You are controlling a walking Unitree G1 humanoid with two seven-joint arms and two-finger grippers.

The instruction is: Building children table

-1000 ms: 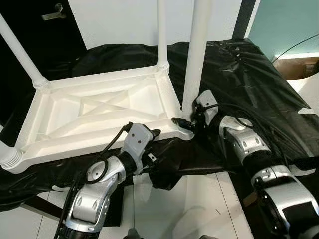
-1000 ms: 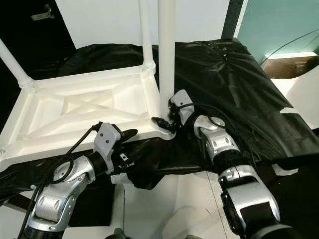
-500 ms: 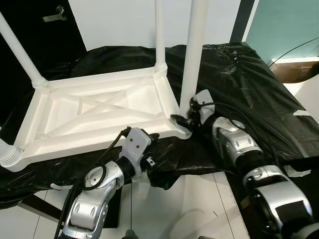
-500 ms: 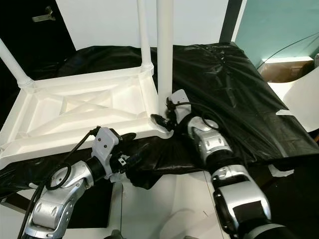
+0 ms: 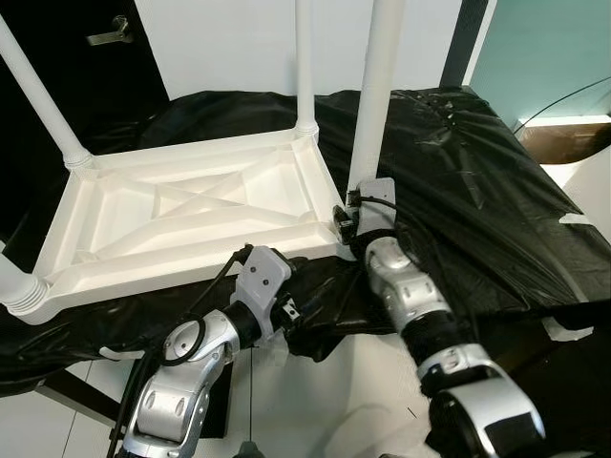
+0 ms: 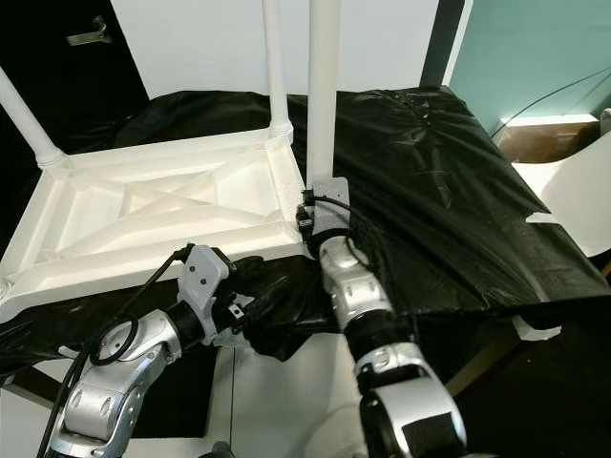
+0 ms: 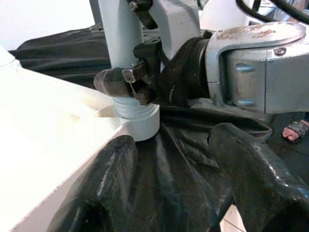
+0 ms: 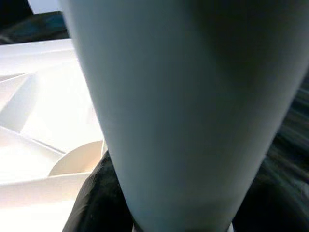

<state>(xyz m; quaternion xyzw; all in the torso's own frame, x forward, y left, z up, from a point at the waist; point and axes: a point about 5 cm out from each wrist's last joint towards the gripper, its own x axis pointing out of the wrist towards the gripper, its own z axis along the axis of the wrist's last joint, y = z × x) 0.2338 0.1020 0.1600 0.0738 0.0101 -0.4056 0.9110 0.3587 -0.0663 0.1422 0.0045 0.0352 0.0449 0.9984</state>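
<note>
A white plastic children's table [image 5: 191,215] lies upside down on a black plastic sheet [image 5: 458,162], with its legs pointing up. The near right leg [image 5: 375,95] stands in its corner socket [image 7: 137,121]. My right gripper [image 5: 346,221] is shut around the base of that leg, and one black finger [image 7: 120,79] crosses the leg just above the socket. The right wrist view has the leg [image 8: 183,111] pressed close to the camera. My left gripper [image 5: 298,286] sits just below the table's front edge near the same corner. It is open, with only crumpled sheet between its fingers [image 7: 106,183].
Other legs rise at the far right corner [image 5: 304,57], the far left [image 5: 38,95] and the near left [image 5: 17,296]. A dark door with a handle [image 5: 105,33] is behind on the left. White floor [image 5: 363,391] lies below the sheet. A person's sandalled foot [image 7: 295,130] is nearby.
My right arm has swung inward, and its gripper has turned about the leg's base. The left gripper is still slightly below the table's edge.
</note>
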